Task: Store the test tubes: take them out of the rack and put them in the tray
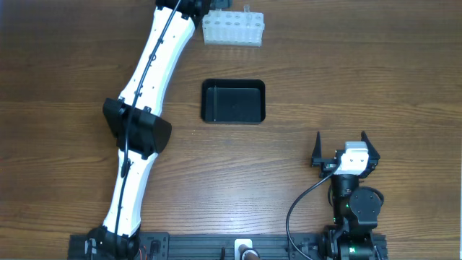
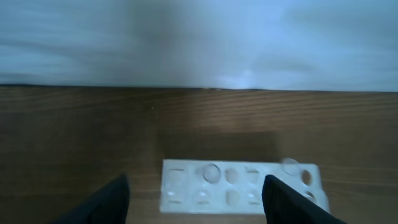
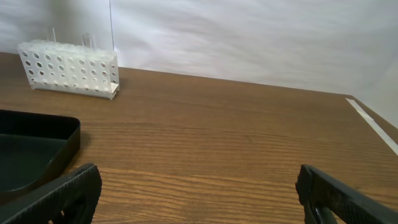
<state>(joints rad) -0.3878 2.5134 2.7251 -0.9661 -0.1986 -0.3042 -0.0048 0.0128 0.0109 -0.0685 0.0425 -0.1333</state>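
A white perforated test tube rack [image 1: 232,29] stands at the table's far edge, with a clear tube [image 1: 247,9] rising from its right end. In the left wrist view the rack [image 2: 239,186] lies just below, with clear tube tops [image 2: 211,172] showing in its holes. My left gripper [image 2: 196,205] hovers open above the rack, its fingers [image 2: 106,202] spread wider than the rack's left half. The black tray [image 1: 233,101] sits mid-table, its floor bare. My right gripper [image 1: 341,148] rests open near the front right, far from the rack [image 3: 68,68] and beside the tray [image 3: 37,146].
The left arm [image 1: 144,115] stretches diagonally across the table's left half up to the rack. A pale wall rises right behind the rack. Bare wood lies between the tray and the right gripper, and a white tape line [image 3: 373,127] marks the table's right side.
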